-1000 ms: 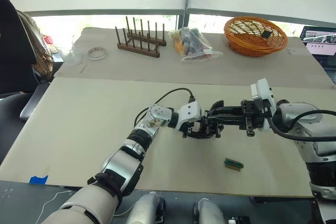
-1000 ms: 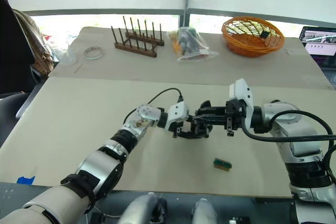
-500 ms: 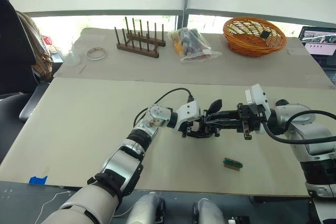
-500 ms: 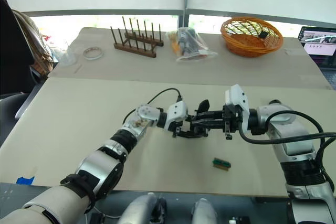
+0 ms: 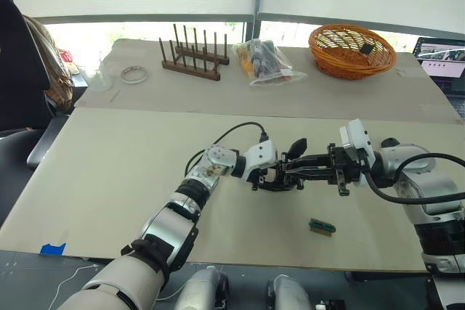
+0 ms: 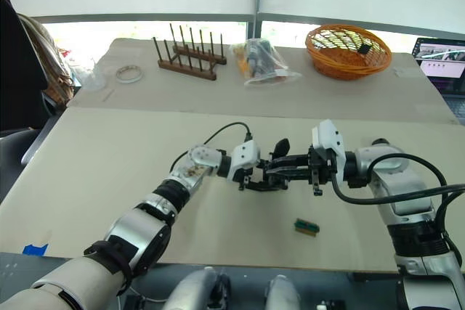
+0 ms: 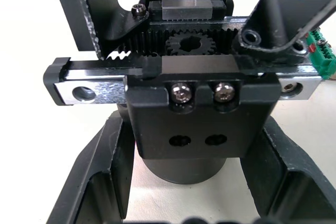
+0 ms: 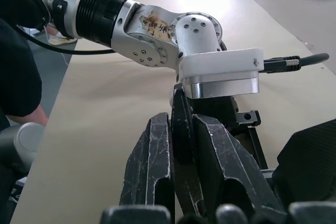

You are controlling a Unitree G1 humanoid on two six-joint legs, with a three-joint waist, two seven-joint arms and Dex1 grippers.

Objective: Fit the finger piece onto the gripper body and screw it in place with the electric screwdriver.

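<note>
My left jaws (image 5: 285, 178) clamp the body (image 7: 202, 111) over the surface (image 5: 109, 165); my right jaws (image 5: 305, 167) pinch the finger piece (image 8: 181, 150) at its rail. Fitting step: next, seat it squarely.

Both grippers meet over the table's (image 5: 109, 172) middle. A green block (image 5: 322, 226) lies near the front edge; rack (image 5: 192, 56), bag (image 5: 269, 59) and basket (image 5: 352, 50) line the far edge.
</note>
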